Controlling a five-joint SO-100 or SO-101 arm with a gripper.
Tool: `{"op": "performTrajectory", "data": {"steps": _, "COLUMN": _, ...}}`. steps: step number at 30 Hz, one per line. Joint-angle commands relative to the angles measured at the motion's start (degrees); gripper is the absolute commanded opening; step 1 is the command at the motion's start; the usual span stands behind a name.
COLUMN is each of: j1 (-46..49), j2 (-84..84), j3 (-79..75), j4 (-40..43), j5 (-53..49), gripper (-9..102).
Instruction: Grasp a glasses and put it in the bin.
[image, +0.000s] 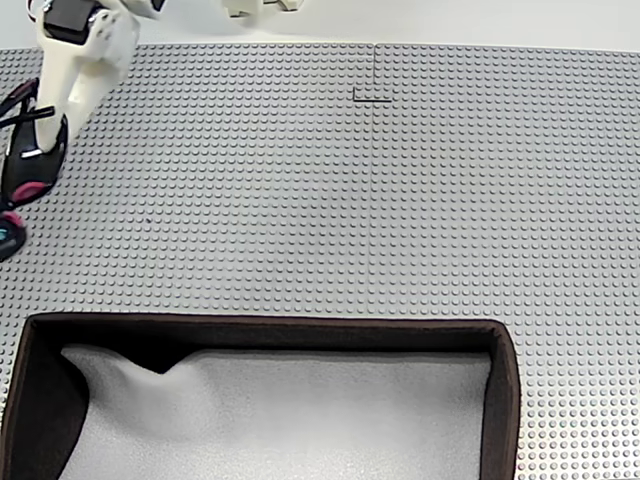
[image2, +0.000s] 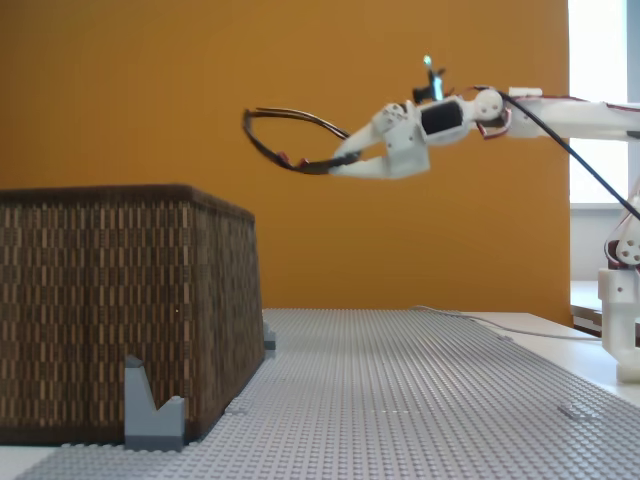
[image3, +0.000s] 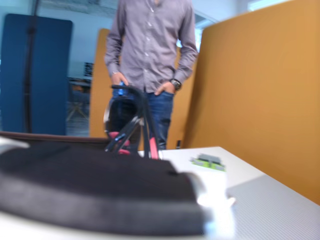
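The arm reaches out level, high up, jaws clamped together.

Place: an office or lab space set up for robot trials.
Partitions: tall orange divider panels stood behind the table, and a dark blue panel showed in the wrist view.
Work surface: a grey studded baseplate covered the white table, with small grey brick pieces bracing the woven box.
Background: desks and chairs appeared blurred beyond the blue panel.
Person: someone in a grey button shirt and jeans stood by the table with hands in pockets.
Window: bright daylight came through at the right edge of a fixed view.
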Motion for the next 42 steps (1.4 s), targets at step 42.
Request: {"op": "performTrajectory", "data": {"steps": 42, "j1": -14.8, "j2": 37.3, "j3": 33.2, "j4": 4.0, "j5": -10.7, "gripper": 29}}
